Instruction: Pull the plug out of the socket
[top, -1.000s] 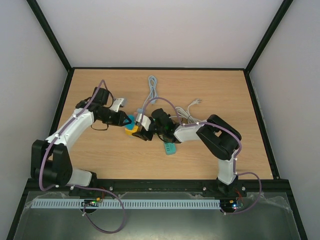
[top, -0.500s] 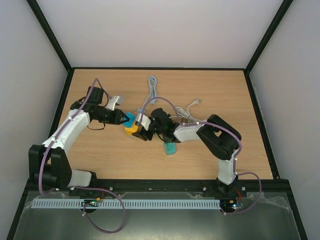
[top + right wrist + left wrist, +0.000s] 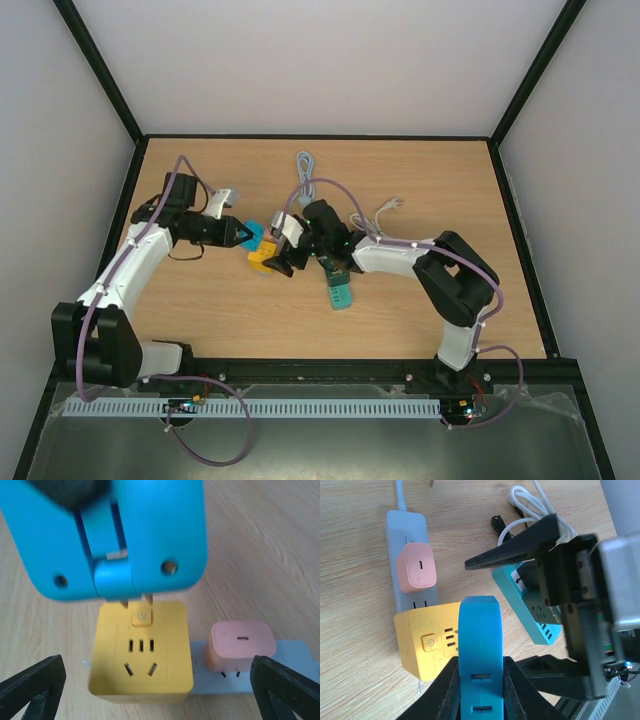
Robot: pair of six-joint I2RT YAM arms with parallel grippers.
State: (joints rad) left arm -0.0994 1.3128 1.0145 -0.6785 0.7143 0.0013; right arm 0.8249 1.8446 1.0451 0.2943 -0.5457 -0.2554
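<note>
Left gripper clenches the blue plug by its slick flat sides (looks light, rigid) while right gripper gapes above the yellow socket.

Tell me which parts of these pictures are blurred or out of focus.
Right wrist view: the blue plug, close to the lens, is soft, while the yellow socket and pink charger are sharper. Left wrist view: plug and table grain are crisp. Top external view: evenly lit, no glare.
</note>
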